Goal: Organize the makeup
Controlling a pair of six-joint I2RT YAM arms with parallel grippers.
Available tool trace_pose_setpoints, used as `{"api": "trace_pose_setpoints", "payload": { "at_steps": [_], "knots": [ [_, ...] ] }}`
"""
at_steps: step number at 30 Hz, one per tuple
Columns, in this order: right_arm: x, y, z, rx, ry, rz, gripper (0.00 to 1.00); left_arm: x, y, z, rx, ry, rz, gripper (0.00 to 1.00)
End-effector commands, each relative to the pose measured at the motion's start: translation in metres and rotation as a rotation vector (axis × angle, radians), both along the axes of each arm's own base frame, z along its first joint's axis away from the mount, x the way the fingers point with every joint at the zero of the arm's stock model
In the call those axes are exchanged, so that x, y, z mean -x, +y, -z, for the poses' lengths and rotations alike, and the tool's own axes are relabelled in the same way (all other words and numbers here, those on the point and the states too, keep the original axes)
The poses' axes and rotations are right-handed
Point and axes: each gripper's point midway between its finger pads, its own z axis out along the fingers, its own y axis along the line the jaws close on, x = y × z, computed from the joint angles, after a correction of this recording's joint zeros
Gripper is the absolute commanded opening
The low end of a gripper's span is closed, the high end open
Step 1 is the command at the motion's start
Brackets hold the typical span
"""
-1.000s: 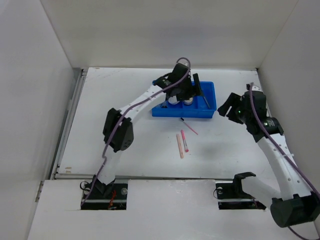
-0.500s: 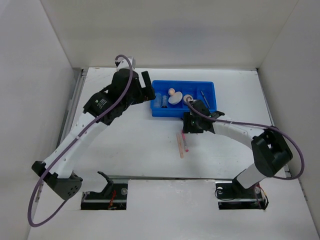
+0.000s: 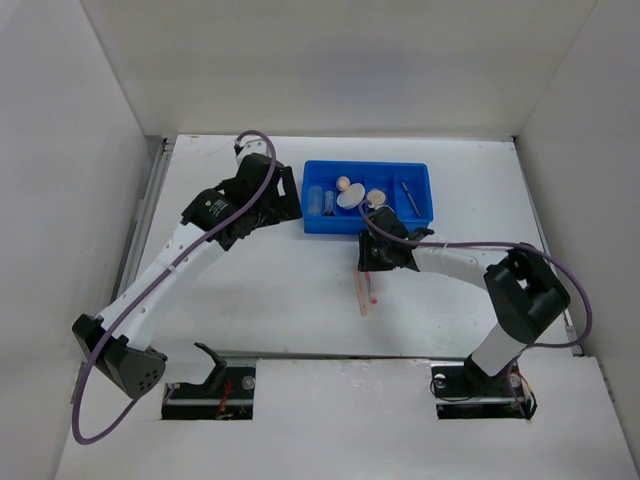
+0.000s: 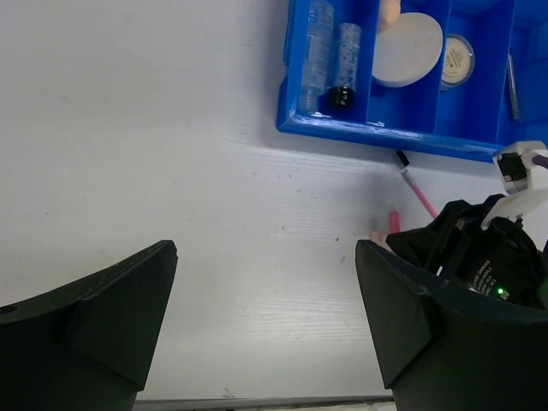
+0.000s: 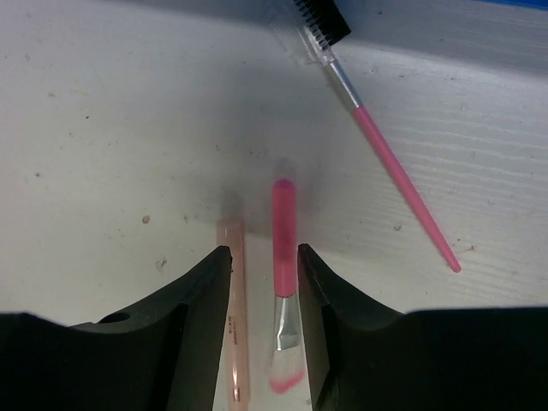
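**A:** What is the right arm doing?

**B:** The right end effector [image 5: 262,253] hangs low over the white worktop [image 5: 103,128], with its jaws partway open and holding nothing. A pink brush [image 5: 284,257] lies between the fingers [image 5: 321,334], close to the one on the right of the wrist view. A peach pencil [image 5: 231,291] lies parallel just beside the brush, at the inner edge of the other finger.

**A:** How should the pick go?

**B:** My judgement is that the pink brush alone is the target. With the pencil so near, the jaws could pinch both sticks or roll one away. It would help to shift slightly away from the pencil, so that finger lands between the two sticks. Closing on the middle of the handle should then give a cleaner lift. A pink-handled brow brush [image 5: 390,167] with a black comb head lies apart at an angle, out of the way.

**A:** And the left arm?

**B:** The left end effector [image 4: 265,257] hovers wide open and empty, just left of the blue tray [image 4: 342,135].

**A:** What does the tray hold?

**B:**
- **Leftmost compartment:** a clear tube [image 4: 315,51] and a black-capped tube [image 4: 345,64] lie side by side.
- **Next compartment:** a peach sponge [image 4: 390,13] touches a cream puff [image 4: 408,50].
- **Third compartment:** a beige compact [image 4: 456,58].
- **Far right compartment:** a thin dark pencil [image 4: 512,86].

The three loose sticks lie on the worktop just in front of the tray, not yet in it.
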Motion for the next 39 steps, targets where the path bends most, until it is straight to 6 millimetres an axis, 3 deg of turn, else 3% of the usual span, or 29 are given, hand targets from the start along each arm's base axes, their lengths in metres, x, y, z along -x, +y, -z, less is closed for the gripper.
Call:
{"api": "trace_pose_setpoints", "payload": {
  "at_steps": [1,9,13,16,17,25,29,32,36,37,39],
  "knots": [
    [-0.011,0.000,0.000,0.003,-0.049,0.037,0.43,0.001,0.006,-0.005,0.008,-0.018,-0.015,0.83],
    [-0.003,-0.011,0.008,0.028,-0.038,0.068,0.41,-0.003,-0.001,0.008,0.009,0.018,-0.007,0.83],
    [0.009,-0.013,0.022,0.062,-0.011,0.051,0.37,-0.005,-0.003,0.014,-0.002,0.034,-0.007,0.83],
    [0.013,-0.011,0.030,0.088,-0.007,0.040,0.37,-0.005,0.006,0.021,-0.043,0.059,-0.056,1.00],
    [0.014,-0.006,0.031,0.093,-0.009,0.038,0.37,-0.004,0.011,0.032,-0.086,0.095,-0.067,1.00],
    [0.020,-0.013,0.028,0.183,0.002,0.087,0.24,-0.012,0.024,0.050,-0.107,0.152,-0.120,1.00],
    [0.015,-0.020,0.007,0.195,-0.044,0.114,0.13,-0.014,0.023,0.052,-0.088,0.155,-0.117,1.00],
    [0.011,-0.022,-0.021,0.177,-0.086,0.129,0.10,-0.015,0.021,0.052,-0.084,0.151,-0.104,1.00],
    [0.000,-0.031,-0.070,0.179,-0.183,0.173,0.10,-0.015,0.024,0.055,-0.088,0.159,-0.114,1.00],
    [-0.006,-0.030,-0.094,0.152,-0.229,0.192,0.10,-0.014,0.023,0.055,-0.083,0.163,-0.108,1.00],
    [-0.012,-0.040,-0.113,0.197,-0.271,0.206,0.10,-0.014,0.023,0.055,-0.082,0.163,-0.108,1.00]
  ]
}}
